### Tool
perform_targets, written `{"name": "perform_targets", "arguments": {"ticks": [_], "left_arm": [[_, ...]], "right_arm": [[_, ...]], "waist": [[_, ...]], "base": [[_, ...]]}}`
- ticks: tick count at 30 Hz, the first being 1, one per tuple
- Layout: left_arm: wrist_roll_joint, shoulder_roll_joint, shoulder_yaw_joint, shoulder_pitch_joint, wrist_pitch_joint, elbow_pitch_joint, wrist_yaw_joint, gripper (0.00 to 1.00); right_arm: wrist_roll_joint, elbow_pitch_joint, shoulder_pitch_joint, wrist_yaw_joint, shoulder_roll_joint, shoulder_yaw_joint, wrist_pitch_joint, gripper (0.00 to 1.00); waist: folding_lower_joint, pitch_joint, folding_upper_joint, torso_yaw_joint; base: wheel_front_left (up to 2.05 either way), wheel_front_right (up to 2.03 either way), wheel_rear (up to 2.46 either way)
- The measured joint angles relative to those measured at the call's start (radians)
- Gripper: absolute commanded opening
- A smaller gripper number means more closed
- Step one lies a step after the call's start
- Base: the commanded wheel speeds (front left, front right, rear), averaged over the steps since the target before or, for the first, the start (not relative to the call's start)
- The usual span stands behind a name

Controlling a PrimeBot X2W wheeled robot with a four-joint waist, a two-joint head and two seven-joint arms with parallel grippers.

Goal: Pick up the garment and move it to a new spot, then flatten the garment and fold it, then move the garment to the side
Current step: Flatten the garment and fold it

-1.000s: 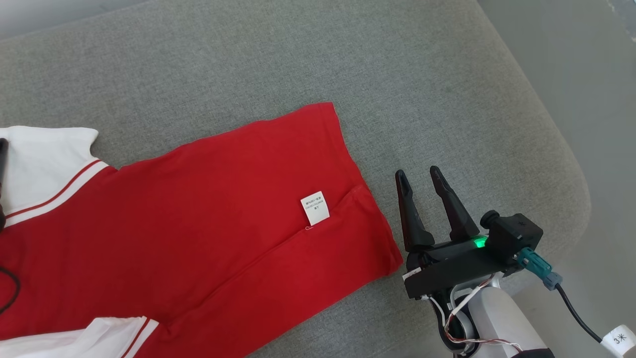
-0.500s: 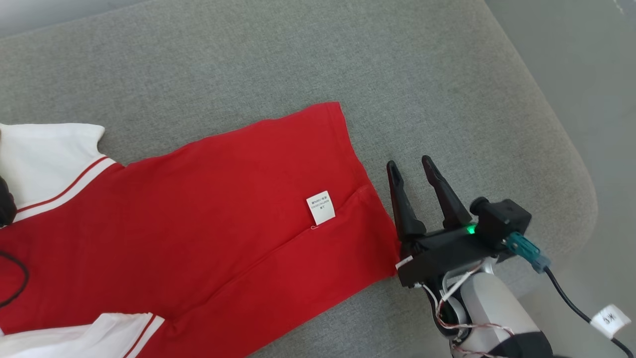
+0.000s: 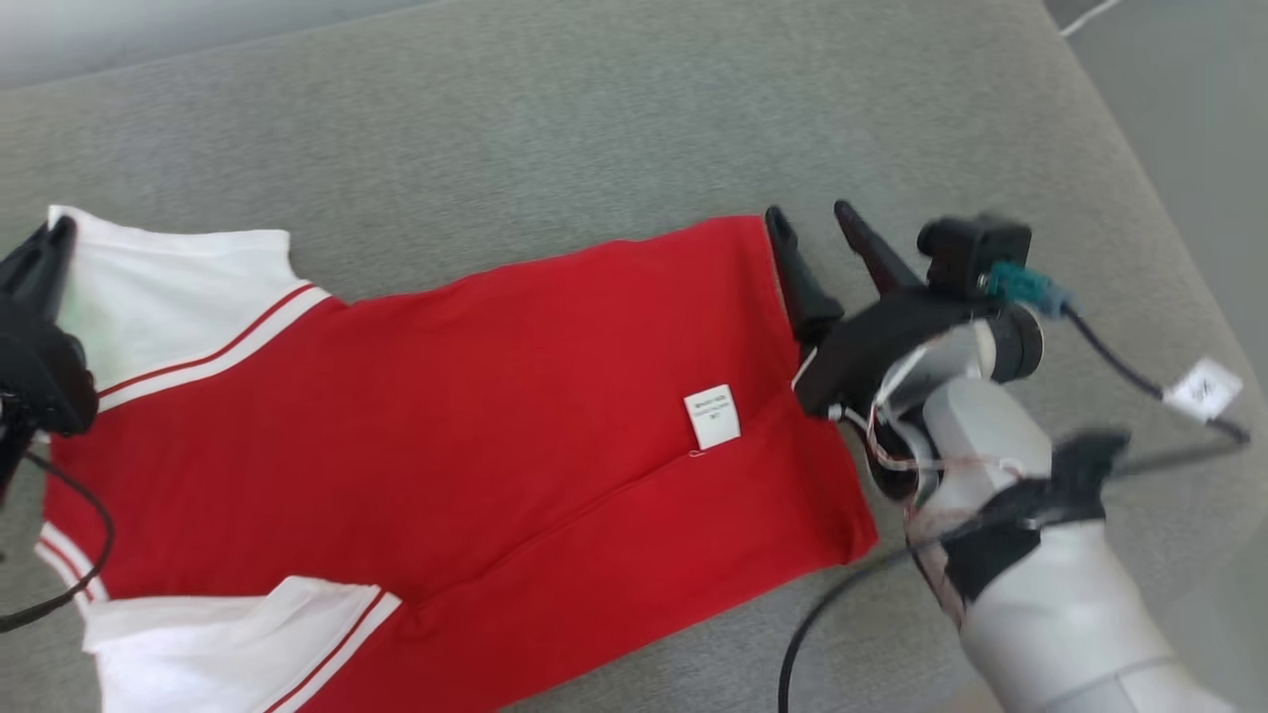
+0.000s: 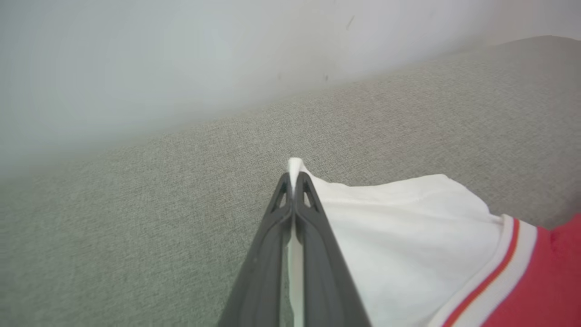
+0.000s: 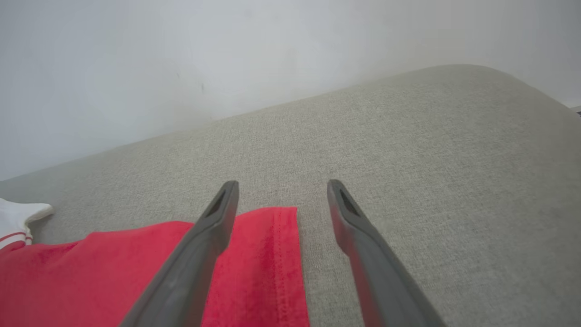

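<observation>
At frame left, the left gripper (image 3: 45,238) clamps the white sleeve (image 4: 399,227) of the shirt (image 3: 475,396); the right gripper (image 3: 810,211), jaws apart, is over its upper-right corner.

Pale forearm (image 3: 1050,604), black right claw (image 3: 809,212), teal connector (image 3: 1020,285), white tag (image 3: 1201,388).

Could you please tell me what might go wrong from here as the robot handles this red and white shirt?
1. The left gripper is shut on just the tip of the white sleeve of the red T-shirt; a pull could slip it free.
2. The right gripper is open, its fingers straddling the shirt's red hem corner; closing there might catch little cloth or pinch the grey fabric cushion.
</observation>
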Motion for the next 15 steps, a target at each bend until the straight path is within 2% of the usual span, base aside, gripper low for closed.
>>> {"name": "perform_targets", "arguments": {"ticks": [14,15], "left_arm": [[-0.026,-0.025,-0.063,-0.035,-0.038,-0.033,0.000,0.00],[-0.029,-0.027,-0.066,-0.038,-0.043,-0.034,0.000,0.00]], "right_arm": [[0.048,0.413,-0.235,0.000,0.021,0.006,0.038,1.00],[0.054,0.431,-0.243,0.000,0.022,0.009,0.037,0.76]], "waist": [[0.0000,0.030,0.0000,0.071],[0.0000,0.033,0.0000,0.074]], "base": [[0.00,0.00,0.00],[0.00,0.00,0.00]]}}
